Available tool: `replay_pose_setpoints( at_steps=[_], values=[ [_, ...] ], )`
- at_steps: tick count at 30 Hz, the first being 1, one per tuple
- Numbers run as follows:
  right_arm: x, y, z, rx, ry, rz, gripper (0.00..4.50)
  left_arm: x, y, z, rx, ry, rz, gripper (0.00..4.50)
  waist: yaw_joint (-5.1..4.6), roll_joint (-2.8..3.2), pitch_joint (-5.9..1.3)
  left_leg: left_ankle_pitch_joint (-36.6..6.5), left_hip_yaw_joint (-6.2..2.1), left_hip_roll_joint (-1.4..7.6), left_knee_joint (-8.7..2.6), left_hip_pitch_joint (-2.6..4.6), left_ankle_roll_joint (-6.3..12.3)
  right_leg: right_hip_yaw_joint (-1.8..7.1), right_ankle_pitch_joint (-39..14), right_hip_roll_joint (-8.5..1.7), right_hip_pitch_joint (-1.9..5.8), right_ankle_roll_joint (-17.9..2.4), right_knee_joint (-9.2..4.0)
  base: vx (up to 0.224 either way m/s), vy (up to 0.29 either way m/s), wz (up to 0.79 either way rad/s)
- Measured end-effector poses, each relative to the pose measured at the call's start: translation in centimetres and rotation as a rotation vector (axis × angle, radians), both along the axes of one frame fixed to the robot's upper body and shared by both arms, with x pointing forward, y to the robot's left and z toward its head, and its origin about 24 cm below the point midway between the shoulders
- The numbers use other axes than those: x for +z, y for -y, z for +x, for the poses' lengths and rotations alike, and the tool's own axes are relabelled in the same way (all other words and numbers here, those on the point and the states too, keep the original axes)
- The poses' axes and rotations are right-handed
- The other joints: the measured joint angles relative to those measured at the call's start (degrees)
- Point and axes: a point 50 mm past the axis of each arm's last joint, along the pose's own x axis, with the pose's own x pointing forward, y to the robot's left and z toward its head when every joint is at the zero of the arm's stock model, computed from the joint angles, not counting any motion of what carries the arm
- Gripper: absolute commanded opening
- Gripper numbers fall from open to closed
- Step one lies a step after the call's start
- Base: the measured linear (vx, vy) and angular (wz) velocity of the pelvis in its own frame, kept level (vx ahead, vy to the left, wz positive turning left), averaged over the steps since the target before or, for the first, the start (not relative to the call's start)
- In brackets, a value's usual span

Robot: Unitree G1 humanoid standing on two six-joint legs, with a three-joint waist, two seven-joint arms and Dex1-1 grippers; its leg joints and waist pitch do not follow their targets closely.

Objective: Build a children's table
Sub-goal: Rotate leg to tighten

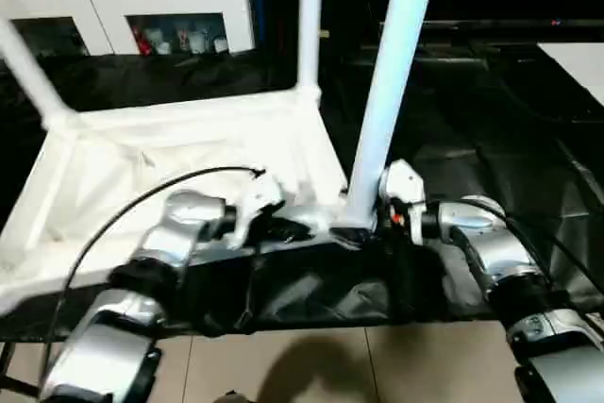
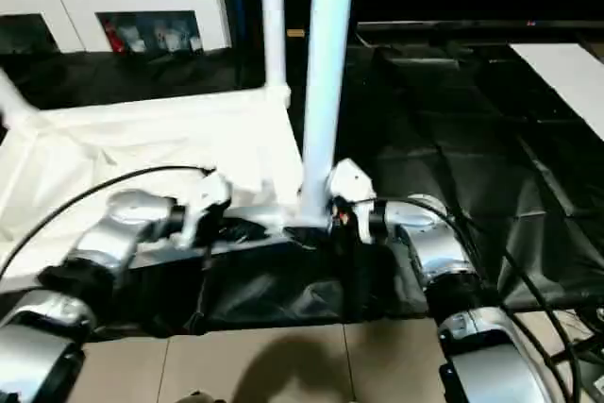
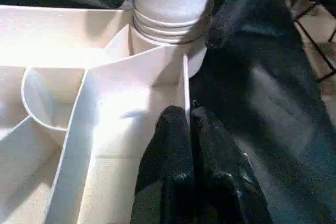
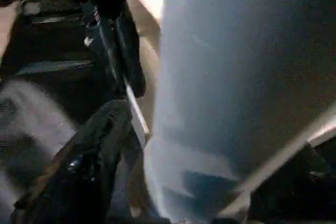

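Observation:
The white tabletop (image 1: pixel 142 167) lies upside down on a black sheet, ribs up. Two legs (image 1: pixel 310 16) (image 1: pixel 24 68) stand in its far corner sockets. A third leg (image 1: pixel 387 92) rises from the near right corner socket (image 3: pixel 168 30). My left gripper (image 3: pixel 189 119) is shut on the tabletop's thin side wall just beside that corner. My right gripper (image 1: pixel 363 228) comes in from the right at the leg's base, one finger (image 3: pixel 231 19) on each side of it. A narrow gap shows between one finger (image 4: pixel 100 150) and the leg.
A white cabinet with glass doors (image 1: pixel 142 7) stands behind the tabletop. The black sheet (image 1: pixel 491 120) stretches to the right, with a flat white board (image 1: pixel 576 58) at its far right. Tiled floor (image 1: pixel 311 365) lies along the near edge. A black cable (image 1: pixel 123 209) arcs over my left forearm.

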Motion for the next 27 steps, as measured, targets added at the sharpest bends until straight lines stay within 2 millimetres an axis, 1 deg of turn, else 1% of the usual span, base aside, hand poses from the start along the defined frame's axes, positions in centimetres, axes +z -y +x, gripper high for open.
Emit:
replay_pose_setpoints(
  at_steps=[2,5,6,8,12,20,21,22,24,25,27],
  values=[
    [0.0,0.2,-0.1,0.023,-0.008,-0.021,3.18,0.0,-0.1,-0.1,-0.021,0.007,0.005,0.0,0.12,-0.11,0.02,0.0,0.01,0.0,0.0,-0.01,-0.01,-0.01,0.0,0.0,0.01,0.0,-0.01,0.0,0.0,0.0],
    [0.1,0.2,-0.1,0.038,-0.005,-0.03,3.07,0.1,-0.3,-0.1,-0.035,0.012,0.016,0.0,0.14,-0.22,0.05,-0.01,0.01,0.0,-0.01,-0.02,-0.01,-0.01,0.0,0.0,0.01,0.0,-0.02,0.0,0.0,0.0],
    [0.1,0.2,-0.1,0.04,-0.005,-0.031,2.9,0.1,-0.3,-0.1,-0.036,0.012,0.019,0.0,0.12,-0.24,0.06,-0.01,0.02,0.0,-0.01,-0.02,0.0,-0.01,0.0,0.0,0.01,0.0,-0.02,0.0,0.0,0.0],
    [0.1,0.2,-0.1,0.043,-0.006,-0.03,2.77,0.1,-0.3,-0.1,-0.038,0.013,0.022,0.0,0.14,-0.3,0.07,0.0,0.02,0.0,0.0,-0.02,0.0,-0.01,0.0,0.0,0.01,0.0,-0.01,0.0,0.0,0.0],
    [0.1,0.1,0.0,0.051,-0.013,-0.026,2.66,0.2,-0.4,-0.1,-0.048,0.009,0.032,0.0,0.09,-0.39,0.09,0.0,0.02,0.0,0.0,-0.01,0.0,-0.01,0.0,0.0,0.01,0.0,0.0,0.0,0.0,0.0],
    [-0.2,0.0,0.0,0.029,-0.039,-0.009,2.64,0.2,-0.3,0.2,-0.039,0.0,0.057,0.0,0.21,-0.49,0.05,0.0,0.01,0.01,0.04,0.12,-0.01,-0.02,0.0,0.0,0.13,0.0,0.07,0.0,0.0,0.0],
    [-0.4,-0.3,0.0,0.008,-0.044,-0.001,2.64,0.2,-0.2,0.3,-0.02,-0.003,0.059,0.0,0.25,-0.53,0.03,0.01,0.0,0.0,0.06,0.2,-0.01,-0.01,0.01,0.0,0.24,-0.01,0.09,0.0,0.0,0.0],
    [-0.6,-0.3,0.2,-0.049,-0.039,0.007,2.64,0.0,0.1,0.6,0.013,-0.003,0.061,0.0,0.26,-0.62,-0.02,0.0,0.0,0.0,0.05,0.28,-0.02,0.0,0.01,-0.01,0.36,-0.01,0.09,0.0,0.0,0.0],
    [-1.2,-1.0,1.0,-0.236,-0.029,0.033,2.64,0.1,1.0,1.5,0.11,0.021,0.078,0.0,-0.02,-0.9,-0.03,0.01,-0.04,0.0,0.06,0.38,-0.05,0.02,0.02,-0.01,0.42,-0.03,0.13,0.0,0.0,0.0],
    [-1.5,-1.4,1.4,-0.355,-0.023,0.055,2.64,0.2,1.6,1.9,0.161,0.032,0.091,0.0,-0.21,-0.93,-0.03,0.02,-0.14,-0.02,0.04,0.45,-0.07,0.07,-0.05,-0.01,0.44,0.09,0.03,0.0,0.0,0.0],
    [-1.9,-1.9,2.0,-0.523,-0.022,0.083,2.63,0.1,2.7,2.2,0.222,0.033,0.089,0.0,-0.57,-0.95,-0.04,0.03,-0.12,-0.12,0.05,0.6,-0.08,0.22,-0.11,-0.04,0.51,0.19,-0.09,-0.026,0.004,-0.03]
  ],
)
